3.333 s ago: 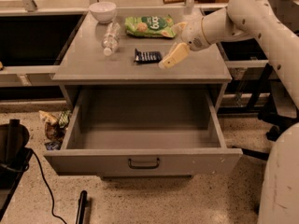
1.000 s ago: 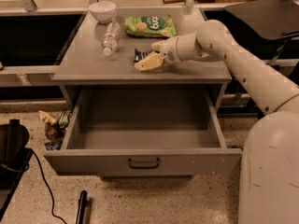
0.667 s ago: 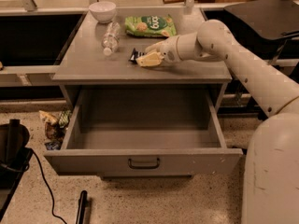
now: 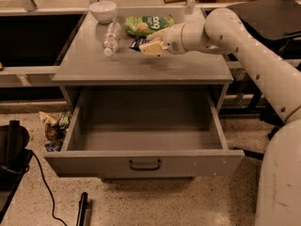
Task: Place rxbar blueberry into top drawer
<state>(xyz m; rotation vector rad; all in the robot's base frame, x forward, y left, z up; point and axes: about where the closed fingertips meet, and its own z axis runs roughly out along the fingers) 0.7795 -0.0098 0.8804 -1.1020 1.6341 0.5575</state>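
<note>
The rxbar blueberry (image 4: 137, 42), a dark navy bar, shows only at its left end, sticking out from the cream fingers of my gripper (image 4: 151, 46). The gripper is shut on the bar and holds it slightly above the grey cabinet top (image 4: 141, 67), near the centre. My white arm reaches in from the right. The top drawer (image 4: 146, 164) is pulled wide open below, towards the camera. Its inside holds nothing and its dark handle (image 4: 145, 164) sits centred on the front panel.
On the cabinet top behind the gripper lie a green chip bag (image 4: 148, 24), a clear water bottle (image 4: 110, 36) and a white bowl (image 4: 103, 10). Wrappers (image 4: 54, 124) lie on the floor left of the drawer. A black base and cable (image 4: 13, 157) are at the lower left.
The gripper came down from the right onto the bar and has now closed on it. The drawer has stayed open.
</note>
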